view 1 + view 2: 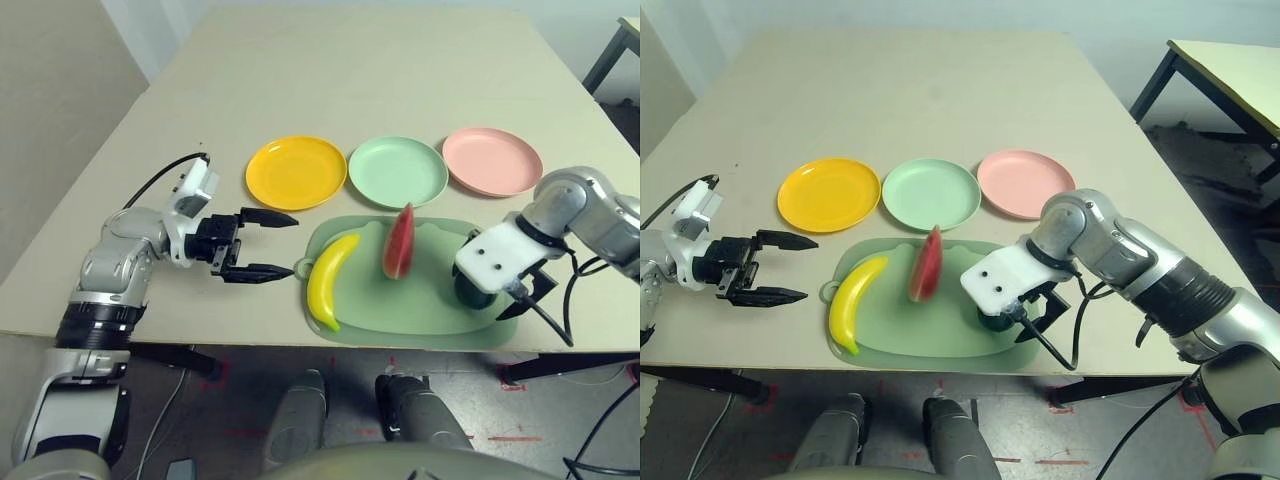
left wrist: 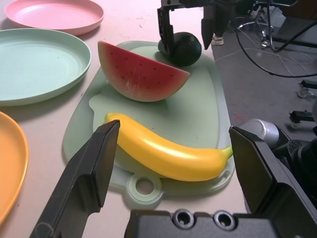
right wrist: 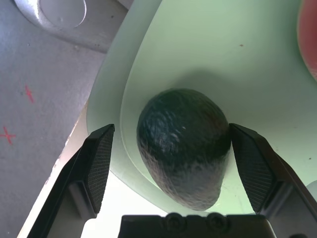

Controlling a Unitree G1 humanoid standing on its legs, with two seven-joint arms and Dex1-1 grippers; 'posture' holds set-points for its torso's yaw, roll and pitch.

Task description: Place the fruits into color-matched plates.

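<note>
A beige table [image 1: 330,70] is set on a grey floor [image 1: 1110,440] marked with small red crosses [image 1: 1190,398]. A second table [image 1: 1230,75] with dark legs is seen at the right.

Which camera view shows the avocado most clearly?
The right wrist view: the avocado lies whole on the green mat, between the open right gripper fingers. The left wrist view shows it farther off; in the eye views the gripper hides most of it.

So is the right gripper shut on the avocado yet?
Not yet: the right gripper is open, its fingers standing either side of the avocado with gaps showing, on the mat.
</note>
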